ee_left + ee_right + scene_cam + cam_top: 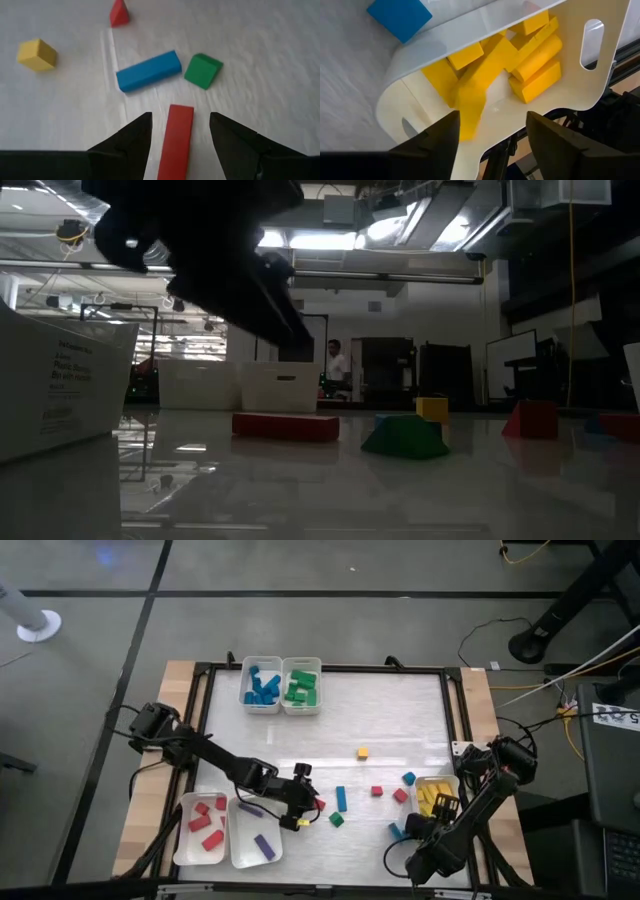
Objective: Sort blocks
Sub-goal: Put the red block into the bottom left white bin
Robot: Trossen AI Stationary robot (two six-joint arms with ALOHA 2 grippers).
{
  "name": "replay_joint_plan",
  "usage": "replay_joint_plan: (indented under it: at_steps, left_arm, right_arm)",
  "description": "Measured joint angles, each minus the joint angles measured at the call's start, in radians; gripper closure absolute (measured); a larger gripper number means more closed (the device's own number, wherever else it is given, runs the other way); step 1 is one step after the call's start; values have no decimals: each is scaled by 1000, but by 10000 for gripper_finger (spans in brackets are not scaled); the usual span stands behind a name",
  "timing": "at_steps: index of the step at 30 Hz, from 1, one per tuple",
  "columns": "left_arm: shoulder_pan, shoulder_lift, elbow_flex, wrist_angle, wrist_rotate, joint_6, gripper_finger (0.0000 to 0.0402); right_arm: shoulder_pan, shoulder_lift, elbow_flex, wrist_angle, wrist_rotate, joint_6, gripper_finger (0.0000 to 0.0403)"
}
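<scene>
My left gripper (180, 121) is open above a red bar (177, 142) that lies flat on the table, with one finger on either side of it and a gap at each. In the high view my left gripper (308, 806) is near the table's front middle. Just beyond the bar lie a blue bar (148, 71) and a green block (202, 70). My right gripper (492, 117) is open over the near end of the white tray (580, 95) of yellow blocks (535, 75). One yellow bar (470, 107) shows blurred beside one finger. My left gripper touches nothing. My right gripper: whether a finger touches the blurred yellow bar (467, 125), I cannot tell.
White trays hold blue blocks (262, 686) and green blocks (301, 686) at the far edge, red blocks (203, 827) and purple blocks (256, 835) at the near left. Loose on the table are a yellow cube (362, 753), red blocks (377, 791) and blue blocks (409, 778). A black frame (450, 700) borders the table.
</scene>
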Motion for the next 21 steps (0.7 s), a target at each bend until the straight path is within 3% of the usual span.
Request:
replay_joint_plan:
  at_steps: [5, 15, 21]
  left_arm:
    - [34, 43, 0, 1, 76, -1, 214]
    - [85, 105, 0, -2, 199, -4, 214]
    - [102, 114, 0, -11, 207, -4, 214]
  right_arm:
    - [0, 0, 0, -1, 0, 0, 160]
    - [0, 0, 0, 0, 0, 0, 163]
    - [0, 0, 0, 0, 0, 0, 164]
